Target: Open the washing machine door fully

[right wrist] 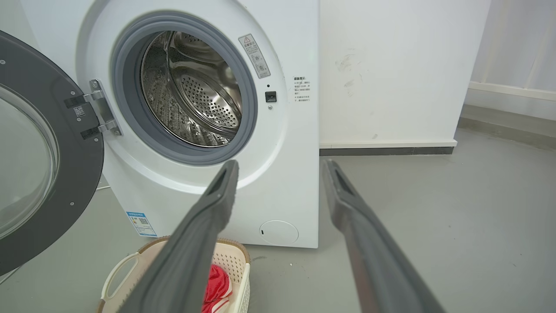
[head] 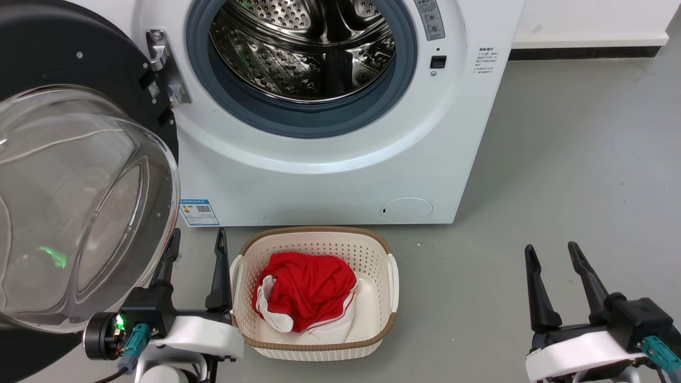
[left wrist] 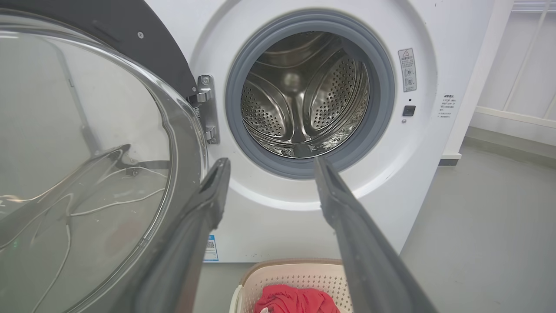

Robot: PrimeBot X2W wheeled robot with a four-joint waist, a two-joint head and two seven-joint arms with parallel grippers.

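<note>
Black washing machine door [head: 64,58] sits just left of my left gripper [head: 197,232]; right gripper [head: 550,246] well apart. Both jaws spread, empty; door's outer edge cropped.

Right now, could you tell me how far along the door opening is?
Mostly done: the round glossy black door stands swung wide off the white washing machine, perforated steel drum exposed. In hand: nothing; the left gripper is open beside the door's rim, the right gripper open, apart. Left: possibly a last push.
</note>
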